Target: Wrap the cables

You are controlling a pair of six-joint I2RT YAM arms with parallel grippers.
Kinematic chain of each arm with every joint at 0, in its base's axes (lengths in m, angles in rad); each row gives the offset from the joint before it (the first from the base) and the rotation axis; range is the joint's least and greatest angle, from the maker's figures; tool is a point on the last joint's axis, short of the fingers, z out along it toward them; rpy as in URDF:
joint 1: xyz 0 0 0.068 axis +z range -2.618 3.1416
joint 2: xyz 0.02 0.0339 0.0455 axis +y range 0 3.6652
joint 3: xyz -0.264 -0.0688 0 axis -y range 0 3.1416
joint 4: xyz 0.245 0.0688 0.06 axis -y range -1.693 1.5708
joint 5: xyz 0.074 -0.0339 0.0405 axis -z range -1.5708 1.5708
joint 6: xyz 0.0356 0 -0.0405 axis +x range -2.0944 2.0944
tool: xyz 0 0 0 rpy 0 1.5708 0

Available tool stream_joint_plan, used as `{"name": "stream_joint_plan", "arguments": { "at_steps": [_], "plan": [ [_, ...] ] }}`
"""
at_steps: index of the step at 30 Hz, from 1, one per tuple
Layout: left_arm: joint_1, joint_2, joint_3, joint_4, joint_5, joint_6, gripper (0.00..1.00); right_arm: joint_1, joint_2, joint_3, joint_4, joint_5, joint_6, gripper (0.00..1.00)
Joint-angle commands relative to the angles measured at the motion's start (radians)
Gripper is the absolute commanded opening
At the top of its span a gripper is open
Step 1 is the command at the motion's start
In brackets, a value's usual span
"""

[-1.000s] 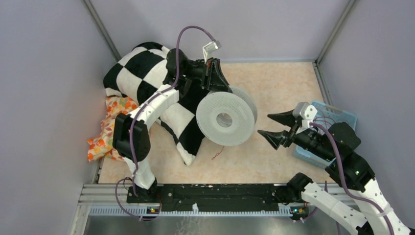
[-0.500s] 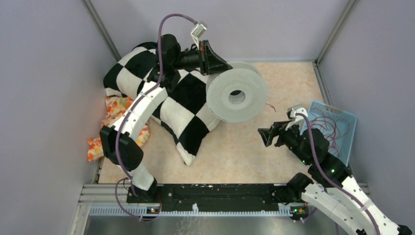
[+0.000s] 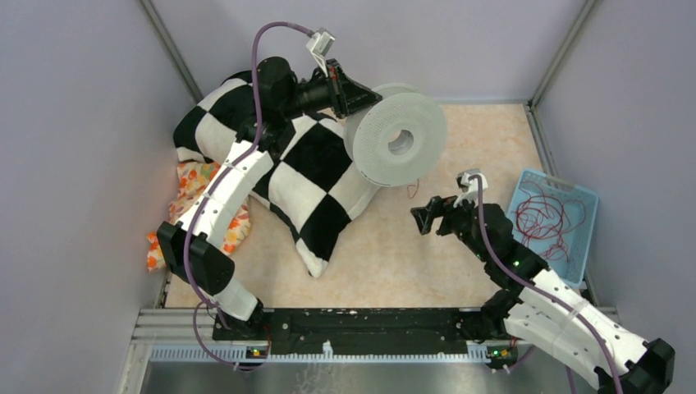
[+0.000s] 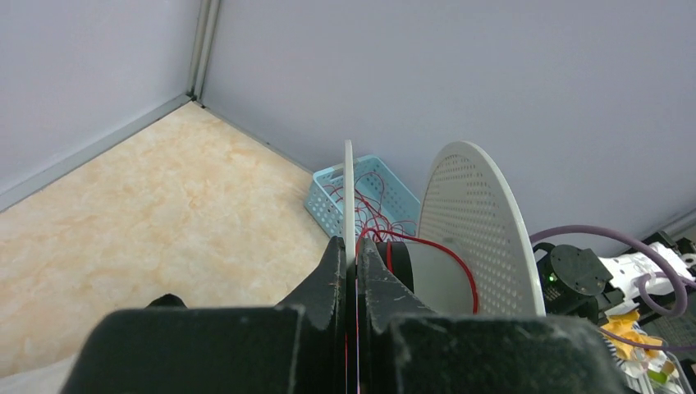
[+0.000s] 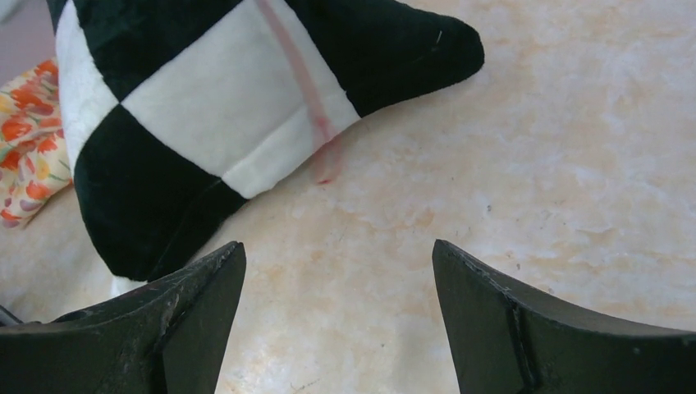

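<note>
My left gripper [image 3: 354, 92] is shut on one flange of a white perforated spool [image 3: 397, 138] and holds it in the air over the pillow's right corner. In the left wrist view the jaws [image 4: 351, 246] pinch the thin flange [image 4: 348, 193], and a dark-red cable [image 4: 460, 256] runs round the hub. A short red strand [image 3: 414, 187] hangs below the spool. More red cables [image 3: 548, 215] lie tangled in the blue basket [image 3: 584, 197]. My right gripper [image 3: 423, 215] is open and empty, low over the floor left of the basket, below the spool. Its wrist view shows its jaws [image 5: 338, 256] wide apart.
A black-and-white checked pillow [image 3: 304, 185] lies at the back left, also in the right wrist view [image 5: 189, 123]. An orange flowered cloth [image 3: 185, 217] lies under its left side. Grey walls close in the marbled floor [image 3: 386, 254]. The basket stands against the right wall.
My left arm has raised the spool and carried it back. My right arm has come down toward the floor.
</note>
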Motion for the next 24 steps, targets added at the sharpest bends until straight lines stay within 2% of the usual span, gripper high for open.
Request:
{"name": "stream_joint_plan", "arguments": {
  "at_steps": [1,11,18,22,24],
  "plan": [
    [-0.001,-0.059,0.028,0.042,-0.053,-0.011,0.0,0.008,0.039,0.004,0.185,-0.022,0.03,0.84],
    [-0.001,-0.061,0.028,0.056,-0.05,-0.014,0.0,0.007,0.078,-0.011,0.236,0.065,0.043,0.83],
    [0.0,-0.068,0.029,0.061,-0.05,-0.012,0.0,0.008,0.099,-0.017,0.258,0.062,0.051,0.83],
    [0.0,-0.071,0.029,0.063,-0.048,-0.011,0.0,0.008,0.118,-0.016,0.268,0.059,0.049,0.78],
    [0.0,-0.072,0.029,0.062,-0.046,-0.011,0.0,0.008,0.124,-0.02,0.277,0.062,0.047,0.69]
  ]
}}
